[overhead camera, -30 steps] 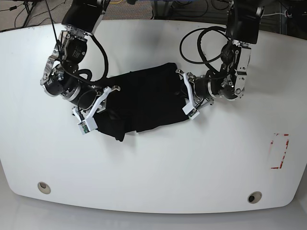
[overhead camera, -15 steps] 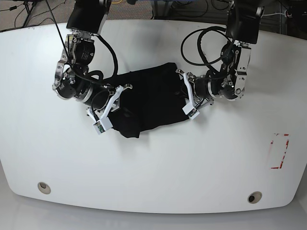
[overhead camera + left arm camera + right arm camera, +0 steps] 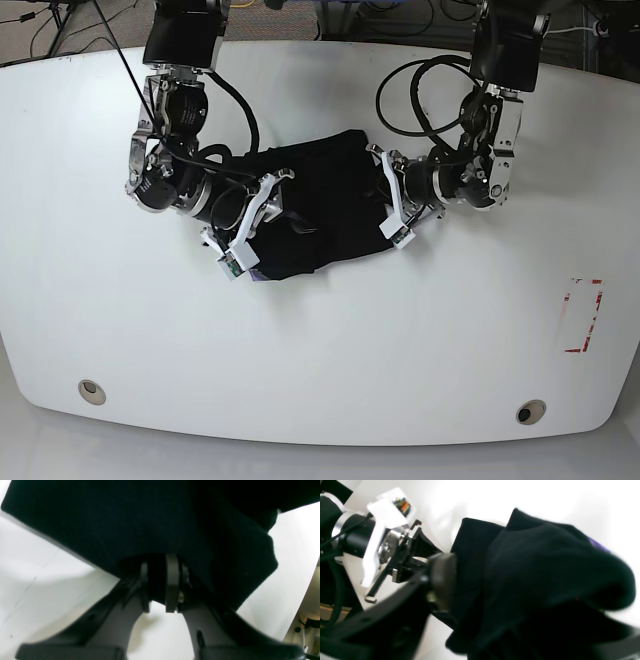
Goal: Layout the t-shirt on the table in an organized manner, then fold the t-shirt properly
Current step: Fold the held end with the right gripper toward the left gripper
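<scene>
The black t-shirt [image 3: 325,205] lies bunched in a heap at the middle of the white table [image 3: 320,350]. My left gripper [image 3: 388,203] is at the heap's right edge. In the left wrist view this gripper [image 3: 157,582] is shut on the t-shirt's [image 3: 150,525] hem. My right gripper [image 3: 258,222] is at the heap's left side, open, with a fold of cloth between its fingers. In the right wrist view one pad [image 3: 442,580] presses the t-shirt [image 3: 545,575], a sliver of the purple patch [image 3: 597,544] shows, and the other finger is hidden under cloth.
Two round grey holes [image 3: 92,391] [image 3: 531,412] sit near the table's front edge. A red-marked patch [image 3: 583,315] is at the right. Black cables [image 3: 415,95] loop over the table behind the left arm.
My right gripper has moved rightward in the base view, dragging the shirt's left part toward the middle. The shirt is now narrower and more bunched. The left arm has stayed put.
</scene>
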You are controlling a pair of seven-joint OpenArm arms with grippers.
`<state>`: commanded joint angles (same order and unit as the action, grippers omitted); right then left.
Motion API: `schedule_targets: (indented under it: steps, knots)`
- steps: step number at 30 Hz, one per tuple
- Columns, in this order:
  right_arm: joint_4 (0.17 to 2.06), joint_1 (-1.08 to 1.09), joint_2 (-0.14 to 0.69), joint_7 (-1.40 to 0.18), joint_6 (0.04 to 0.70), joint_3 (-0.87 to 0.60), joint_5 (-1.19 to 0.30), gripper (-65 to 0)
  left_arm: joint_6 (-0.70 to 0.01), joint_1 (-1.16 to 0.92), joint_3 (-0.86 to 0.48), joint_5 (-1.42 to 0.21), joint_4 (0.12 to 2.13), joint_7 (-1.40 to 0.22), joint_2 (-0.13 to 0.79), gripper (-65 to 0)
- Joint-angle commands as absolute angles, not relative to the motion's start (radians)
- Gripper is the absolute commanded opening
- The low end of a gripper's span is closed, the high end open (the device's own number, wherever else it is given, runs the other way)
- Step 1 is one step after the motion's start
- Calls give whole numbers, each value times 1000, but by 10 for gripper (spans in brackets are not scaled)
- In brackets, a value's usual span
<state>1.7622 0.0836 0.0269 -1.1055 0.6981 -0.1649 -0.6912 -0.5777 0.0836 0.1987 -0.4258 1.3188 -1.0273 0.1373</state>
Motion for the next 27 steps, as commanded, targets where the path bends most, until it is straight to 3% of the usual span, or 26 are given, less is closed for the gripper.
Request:
schedule_targets:
  steps: [17, 21, 27]
  knots:
    - [1808, 87, -13, -1110, 698, -160, -697, -265, -582, 90, 193, -429, 1320, -1024, 122, -581]
    - [1808, 88, -8, -1110, 698, -87, -691, -265, -582, 90, 162, -430, 1345, -1024, 120, -578]
    - [1822, 88, -4, -1110, 698, -85, -690, -265, -582, 87, 147, -470, 1400, -1024, 119, -504]
